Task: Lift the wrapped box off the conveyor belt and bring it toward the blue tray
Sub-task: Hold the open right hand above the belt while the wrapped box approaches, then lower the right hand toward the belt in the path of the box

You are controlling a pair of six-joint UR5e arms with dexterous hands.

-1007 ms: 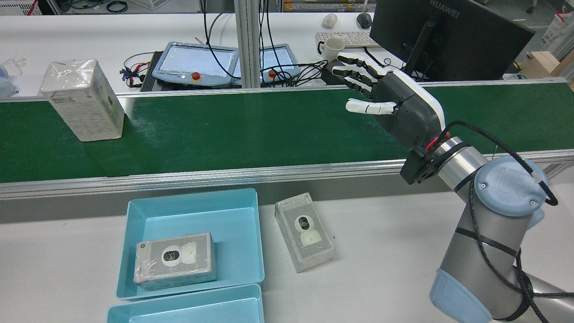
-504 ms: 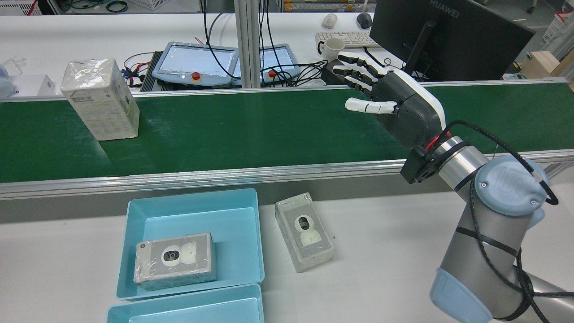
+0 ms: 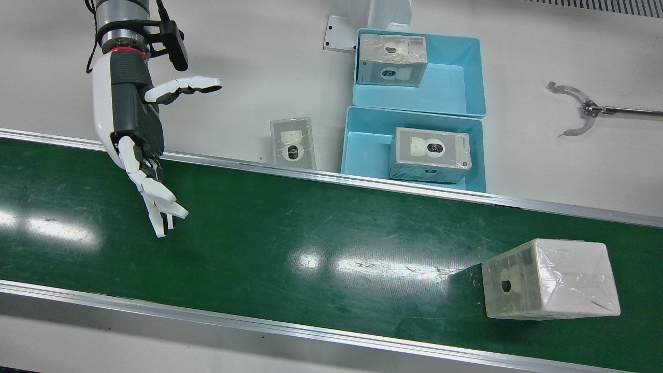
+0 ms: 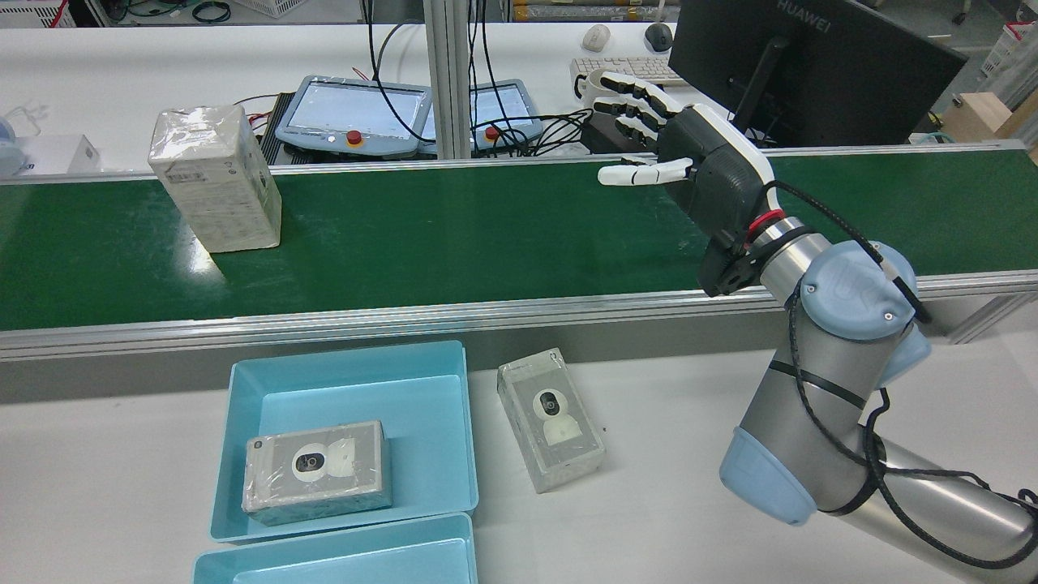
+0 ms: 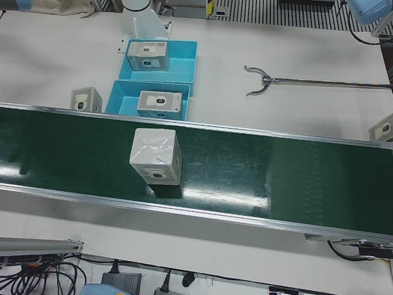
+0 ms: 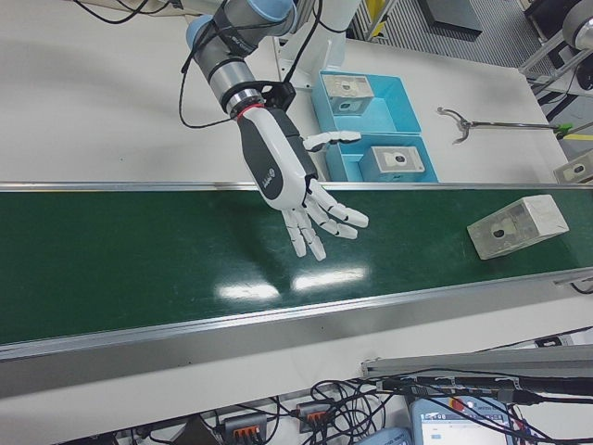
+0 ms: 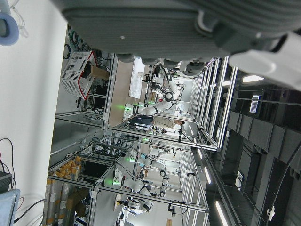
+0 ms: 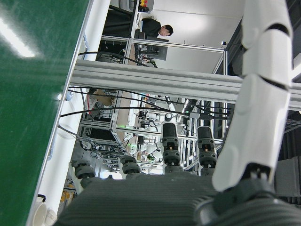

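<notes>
The wrapped box (image 4: 215,178) stands upright on the green conveyor belt (image 4: 486,235), at its left end in the rear view. It also shows in the front view (image 3: 551,280), the left-front view (image 5: 155,157) and the right-front view (image 6: 517,225). My right hand (image 4: 697,162) is open and empty, fingers spread, above the belt far to the right of the box; the front view (image 3: 134,134) shows it too. The blue tray (image 4: 349,357) sits on the table before the belt and holds one wrapped box (image 4: 316,470). Only the left hand's underside (image 7: 141,28) shows.
A second blue tray (image 4: 340,560) lies next to the first, with a box (image 3: 393,59) in it. Another wrapped box (image 4: 551,418) lies flat on the table right of the trays. A metal hook tool (image 3: 575,109) lies on the table. Monitor and pendants stand behind the belt.
The wrapped box has ridden the belt to the right in the rear view. My right hand has shifted left and a little farther back over the belt, still open.
</notes>
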